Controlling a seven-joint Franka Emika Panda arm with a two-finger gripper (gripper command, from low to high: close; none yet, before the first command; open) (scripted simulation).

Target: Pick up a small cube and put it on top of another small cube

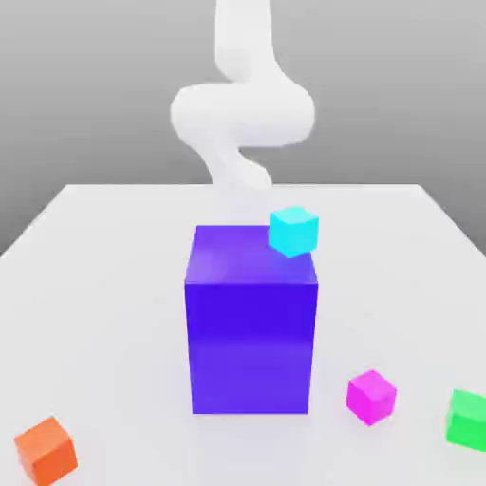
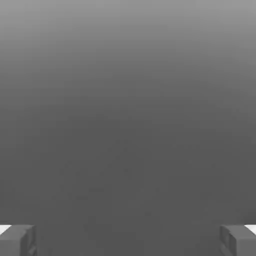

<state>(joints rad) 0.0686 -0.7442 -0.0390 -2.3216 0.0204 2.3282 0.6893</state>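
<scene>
End effector (image 2: 128,241) spread, nothing between its tips | magenta cube (image 1: 371,397) on worktop (image 1: 114,313), toward near edge, between purple block (image 1: 252,346) and green cube (image 1: 467,420), touching neither

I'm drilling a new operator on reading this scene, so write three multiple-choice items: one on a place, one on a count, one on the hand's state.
1. In the exterior view, where is the small magenta cube relative to the large blue-purple block?
A) Left
B) Right
C) On top

2. How many small cubes show in the exterior view?
A) Two
B) Three
C) Four

3. How is the hand?
A) Open
B) Shut
C) Gripping a cube

Key:
1: B, it sits on the block's right there.
2: C, orange, magenta, green and cyan.
3: A, its fingers stand far apart with nothing between.
</scene>
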